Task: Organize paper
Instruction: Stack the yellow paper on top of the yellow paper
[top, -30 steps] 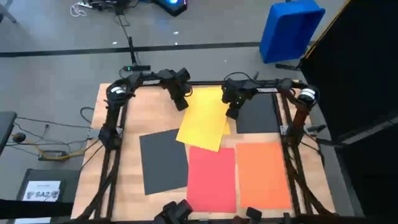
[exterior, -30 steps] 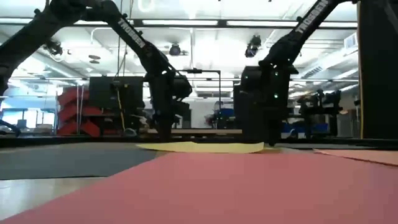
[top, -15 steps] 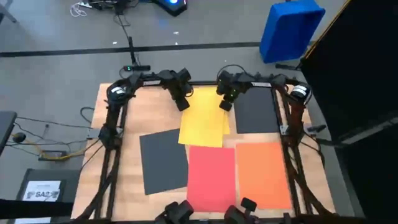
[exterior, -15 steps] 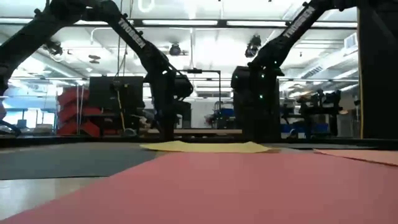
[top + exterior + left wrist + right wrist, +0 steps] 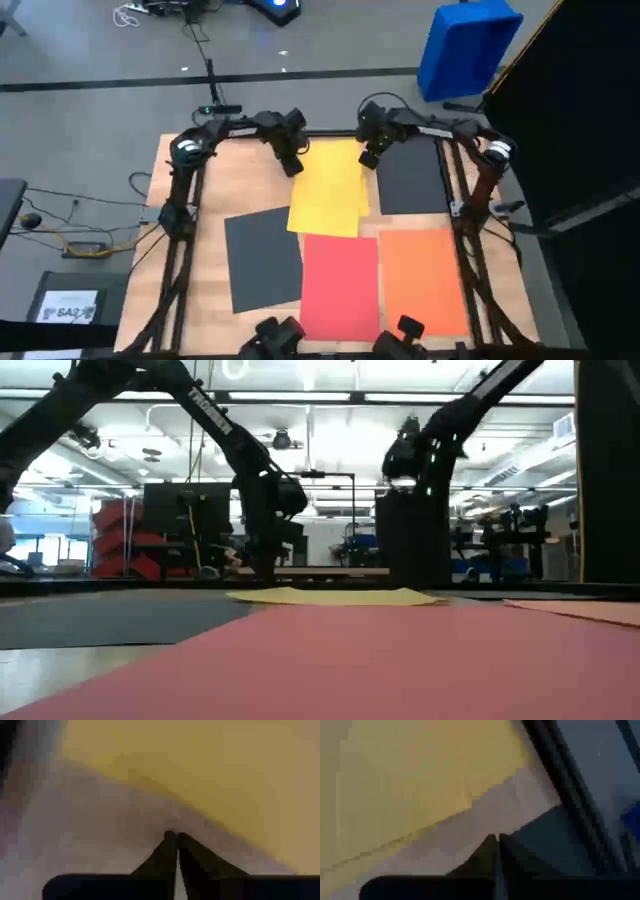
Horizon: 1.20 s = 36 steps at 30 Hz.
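Paper lies spread flat on the wooden table [image 5: 215, 190] in six sheets: the yellow sheet [image 5: 328, 190] at the far middle with a second yellow one under it, a dark grey sheet [image 5: 412, 180] just beside it on the right, another dark grey sheet [image 5: 263, 258] nearer on the left, the red sheet [image 5: 340, 285] in the near middle, and the orange sheet [image 5: 422, 280] next to the red one. One near edge of the yellow sheet lies over the top of the red sheet. The left gripper [image 5: 291, 165] is low at the far left corner of the yellow sheet, its fingers pressed tight together and holding nothing. The right gripper [image 5: 366, 158] hangs above the far right corner of the yellow sheet, fingers also pinched closed and empty. It looks like the yellow sheet is being lined up with the others. Next, I think a closed fingertip must press down on a sheet and slide it gently, so the thin paper does not bend or lift
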### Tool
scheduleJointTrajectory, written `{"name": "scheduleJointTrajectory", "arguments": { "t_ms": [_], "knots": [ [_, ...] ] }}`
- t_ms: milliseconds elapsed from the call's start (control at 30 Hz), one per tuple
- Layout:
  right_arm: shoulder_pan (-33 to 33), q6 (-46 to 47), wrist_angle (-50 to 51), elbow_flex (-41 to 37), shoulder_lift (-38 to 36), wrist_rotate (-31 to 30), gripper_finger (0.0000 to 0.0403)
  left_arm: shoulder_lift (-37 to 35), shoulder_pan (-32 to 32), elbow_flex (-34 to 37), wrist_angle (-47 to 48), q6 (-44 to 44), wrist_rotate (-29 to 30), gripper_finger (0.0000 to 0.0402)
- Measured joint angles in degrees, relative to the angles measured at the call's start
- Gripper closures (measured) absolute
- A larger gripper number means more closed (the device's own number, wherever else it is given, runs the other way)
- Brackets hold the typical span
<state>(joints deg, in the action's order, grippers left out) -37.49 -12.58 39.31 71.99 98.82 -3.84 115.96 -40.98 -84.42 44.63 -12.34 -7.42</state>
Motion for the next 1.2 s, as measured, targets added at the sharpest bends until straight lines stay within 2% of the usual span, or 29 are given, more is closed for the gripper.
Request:
{"name": "scheduleJointTrajectory", "arguments": {
  "t_ms": [200, 367, 467, 633, 767, 900, 1200],
  "knots": [
    [8.85, 1.39, -0.51, -1.61, -4.24, 6.87, 0.0403, -7.97, 0.91, 1.33, -0.29, 3.63, 2.97, 0.0402],
    [18.55, 2.25, -3.28, -6.68, -4.35, 8.08, 0.0403, -15.50, 8.78, 6.91, -4.24, 6.76, 4.89, 0.0402],
    [23.73, 4.32, -5.46, -9.57, -4.35, 10.37, 0.0403, -19.75, 14.41, 13.97, -11.98, 9.27, 4.38, 0.0402],
    [31.61, 8.18, -12.03, -13.81, -4.33, 15.21, 0.0403, -26.16, 21.66, 26.92, -31.50, 18.40, -1.14, 0.0402],
    [36.51, 11.11, -16.69, -16.90, -4.32, 15.45, 0.0403, -26.28, 28.48, 32.31, -39.67, 24.45, 0.87, 0.0402],
    [38.33, 14.63, -18.04, -18.21, -4.30, 11.72, 0.0403, -25.13, 34.09, 33.26, -40.26, 24.69, 5.51, 0.0402],
    [39.50, 20.16, -23.91, -20.96, -4.26, 10.74, 0.0403, -24.78, 36.99, 33.29, -40.26, 26.08, 6.36, 0.0402]
  ]
}}
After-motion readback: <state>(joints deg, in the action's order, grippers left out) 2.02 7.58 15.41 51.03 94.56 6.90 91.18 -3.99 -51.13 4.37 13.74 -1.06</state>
